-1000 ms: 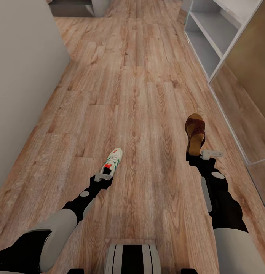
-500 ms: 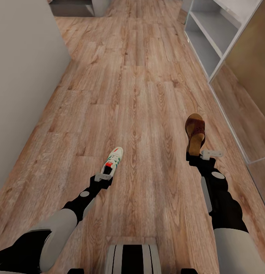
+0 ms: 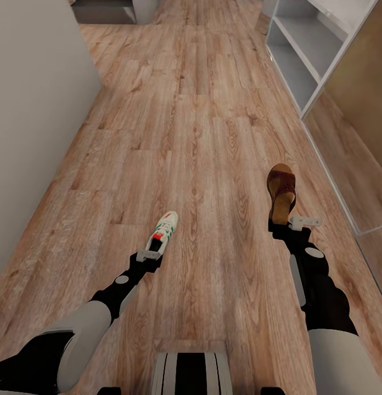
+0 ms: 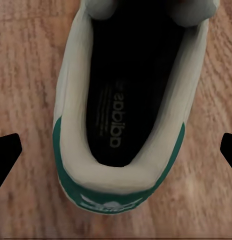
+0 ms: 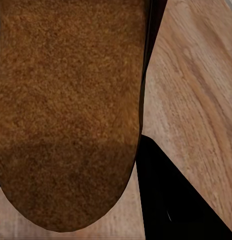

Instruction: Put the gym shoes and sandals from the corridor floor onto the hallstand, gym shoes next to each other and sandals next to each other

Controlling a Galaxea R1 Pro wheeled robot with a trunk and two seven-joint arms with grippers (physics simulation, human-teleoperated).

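I am looking down a corridor of light brown wood-grain floor [image 3: 202, 137], its planks running away from me. My left pincer [image 3: 150, 254] is open around the heel of a sneaker [image 3: 163, 230] standing on the floor; the shoe is white and smooth, with green stripes and a red tongue. At the left wrist I am seeing its padded cream collar [image 4: 123, 175], a green heel tab and a black insole with faint lettering I can barely read; two dark fingertips [image 4: 6, 155] are sitting at either edge, well apart from the shoe there, so I am not gripping it. My right pincer [image 3: 292, 222] is carrying a dark brown sandal [image 3: 281, 192], toe pointing forward, its band rounded over a tan footbed. At the right wrist I am seeing a grainy, suede-like brown sole [image 5: 71, 115], cut off at the frame; whether this pincer is clamped is hidden. The pale grey shoe rack [image 3: 306, 49], with flat open shelves, is standing far ahead on the right, cropped.
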